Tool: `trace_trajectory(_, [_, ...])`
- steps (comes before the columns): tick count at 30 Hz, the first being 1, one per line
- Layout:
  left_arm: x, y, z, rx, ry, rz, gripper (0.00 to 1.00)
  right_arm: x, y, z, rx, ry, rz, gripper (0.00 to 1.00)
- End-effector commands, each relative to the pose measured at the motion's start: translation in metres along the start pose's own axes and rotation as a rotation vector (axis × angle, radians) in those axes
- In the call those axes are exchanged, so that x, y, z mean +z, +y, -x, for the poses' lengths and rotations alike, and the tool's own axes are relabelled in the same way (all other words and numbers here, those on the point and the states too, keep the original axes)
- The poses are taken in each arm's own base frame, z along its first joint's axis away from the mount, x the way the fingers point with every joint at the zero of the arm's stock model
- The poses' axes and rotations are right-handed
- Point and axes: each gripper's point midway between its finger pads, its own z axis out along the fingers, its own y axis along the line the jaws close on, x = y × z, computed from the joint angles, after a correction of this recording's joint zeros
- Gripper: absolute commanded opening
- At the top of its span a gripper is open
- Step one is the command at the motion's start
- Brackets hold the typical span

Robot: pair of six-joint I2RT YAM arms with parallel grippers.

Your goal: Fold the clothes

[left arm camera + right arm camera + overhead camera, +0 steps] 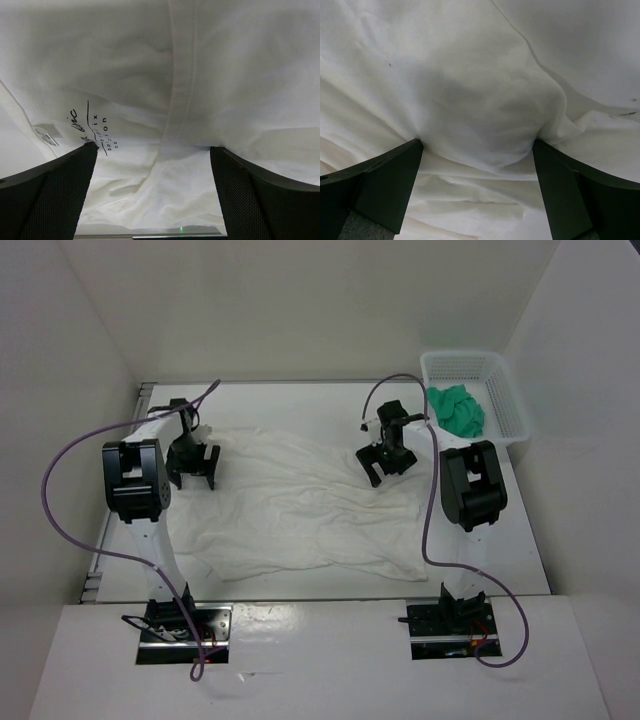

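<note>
The clothes [300, 510], one large wrinkled white garment, lie spread across the middle of the table. My left gripper [192, 475] stands over the garment's far left part and my right gripper [385, 468] over its far right part. In the left wrist view the left gripper [152, 150] is open wide, its fingertips [85, 155] pressed down on the cloth beside a printed neck label [87, 127] and a seam [180, 100]. In the right wrist view the right gripper [477, 145] is also open wide, and a soft bulge of the fabric [480, 100] rises just beyond its fingertips [410, 152].
A white mesh basket [505, 405] stands at the far right corner with a small green cloth [458, 410] in it. White walls enclose the table [300, 400] on the left, back and right. Purple cables loop from both arms.
</note>
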Motion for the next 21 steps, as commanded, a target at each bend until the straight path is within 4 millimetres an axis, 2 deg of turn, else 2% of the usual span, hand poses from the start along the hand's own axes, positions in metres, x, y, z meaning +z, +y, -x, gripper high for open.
trace_trajectory(1, [0.042,0.011,0.035,0.008,-0.08,0.094,0.99,-0.009,0.022,-0.031,-0.049,0.093,0.01,0.99])
trace_trajectory(3, [0.046,0.011,0.039,0.027,-0.076,0.116,0.99,-0.014,0.029,-0.033,-0.077,0.093,-0.006,0.99])
trace_trajectory(7, [0.043,0.006,0.059,0.046,-0.102,0.127,0.99,-0.023,0.058,-0.035,-0.146,0.085,-0.014,0.99])
trace_trajectory(10, [0.043,-0.004,0.077,0.068,-0.122,0.126,0.99,-0.033,0.064,-0.029,-0.167,0.055,-0.035,0.99])
trace_trajectory(11, [0.043,-0.015,0.081,0.094,-0.122,0.122,0.99,-0.036,0.07,-0.026,-0.182,0.044,-0.032,0.99])
trace_trajectory(12, [0.048,-0.018,0.085,0.103,-0.12,0.13,0.99,-0.036,0.07,-0.026,-0.171,0.044,-0.033,0.99])
trace_trajectory(13, [0.045,-0.022,0.096,0.101,-0.147,0.13,0.99,-0.039,0.074,-0.025,-0.18,0.034,-0.031,0.99])
trace_trajectory(14, [0.05,-0.031,0.096,0.12,-0.134,0.126,0.99,-0.038,0.078,-0.031,-0.19,0.053,-0.026,0.99])
trace_trajectory(15, [0.052,-0.031,0.096,0.121,-0.126,0.126,0.99,-0.041,0.078,-0.029,-0.19,0.043,-0.027,0.99])
trace_trajectory(17, [0.055,-0.043,0.108,0.144,-0.14,0.123,0.99,-0.039,0.081,-0.033,-0.199,0.053,-0.023,0.99])
trace_trajectory(19, [0.056,-0.043,0.11,0.145,-0.125,0.123,0.99,-0.042,0.085,-0.034,-0.199,0.052,-0.021,0.99])
trace_trajectory(20, [0.064,-0.044,0.111,0.137,-0.108,0.122,0.99,-0.042,0.091,-0.033,-0.211,0.051,-0.006,0.99])
trace_trajectory(21, [0.056,-0.051,0.125,0.145,-0.146,0.108,0.99,-0.043,0.091,-0.036,-0.212,0.06,-0.005,0.99])
